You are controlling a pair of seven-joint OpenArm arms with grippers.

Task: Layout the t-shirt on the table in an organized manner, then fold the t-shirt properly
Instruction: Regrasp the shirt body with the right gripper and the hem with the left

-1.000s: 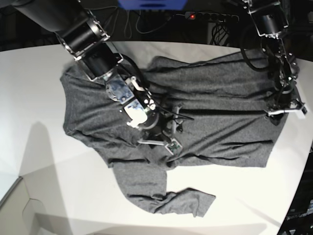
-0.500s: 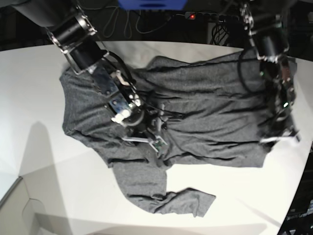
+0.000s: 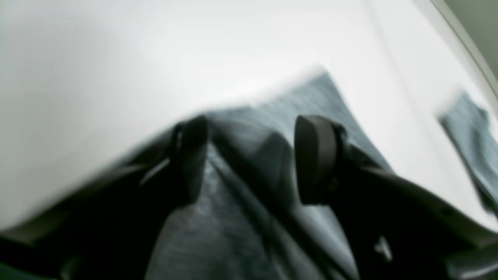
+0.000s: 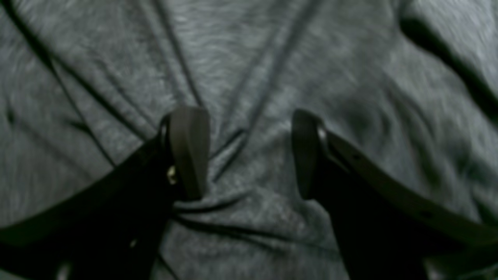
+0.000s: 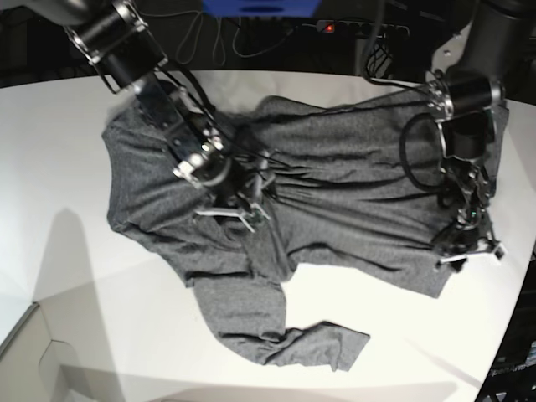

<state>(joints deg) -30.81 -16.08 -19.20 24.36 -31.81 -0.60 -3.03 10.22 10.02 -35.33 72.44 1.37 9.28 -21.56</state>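
Now the t-shirt lies more bunched than it did a second ago: the arms have dragged it in different directions. The left end effector, which a second ago sat higher along the desk's right-hand edge as the base view shows it, has travelled down that edge with the hem corner, so the hem there now runs slanted and the corner rests close to the curved rim. The right end effector has pulled back toward the desk's far left corner, and fresh ridges of cloth fan out from it across the chest. As I judge it, this is still the laying-out step (a tugging to square the body), and the folding has not begun; one long sleeve remains doubled over near the front edge.

From the left wrist view, the left end effector has its fingers apart with a raised fold of grey knit standing between them; it looks like a loose hold on the hem, though blur keeps me from saying the pads actually press it. Seen from its own camera, the right end effector is spread wide, tips down on the fabric, a small pucker between them, nothing pinched.
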